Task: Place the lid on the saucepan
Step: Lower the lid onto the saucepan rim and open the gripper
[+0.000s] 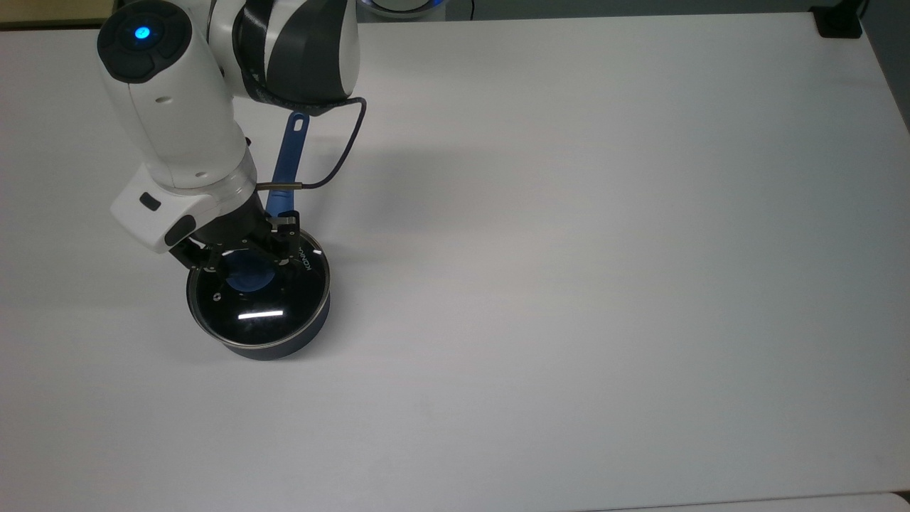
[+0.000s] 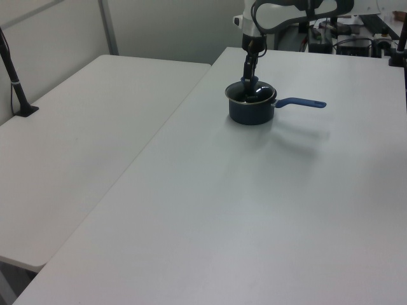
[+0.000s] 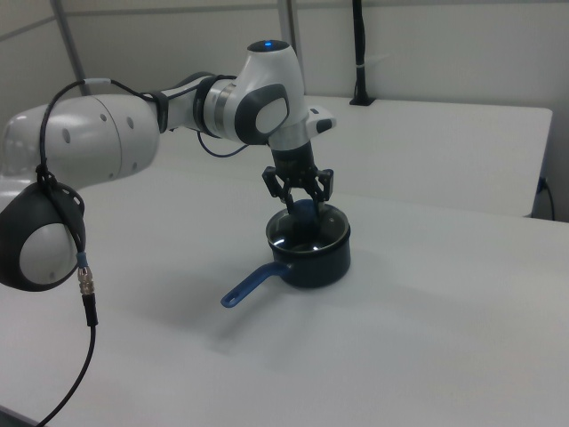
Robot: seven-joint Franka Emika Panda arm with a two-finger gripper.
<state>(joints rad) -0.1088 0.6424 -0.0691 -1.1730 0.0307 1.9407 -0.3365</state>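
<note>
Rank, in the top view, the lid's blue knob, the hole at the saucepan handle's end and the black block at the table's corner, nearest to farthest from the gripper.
From the gripper:
1. Blue knob, directly under it.
2. Handle hole, toward the top view's top.
3. Black block, far at the top view's upper right.

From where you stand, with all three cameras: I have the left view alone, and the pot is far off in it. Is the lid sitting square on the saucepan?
Observer: In the top view the lid's metal rim follows the saucepan's rim all the way round, with no crescent of the pot's inside left bare.
Operator: Does it lie level?
Observer: The right view shows it lying flat in the rim, not tipped to any side.
Operator: Which way is the lid turned?
Observer: Its white lettering lies at the top view's right of the blue knob, close to where the handle joins the pot.
</note>
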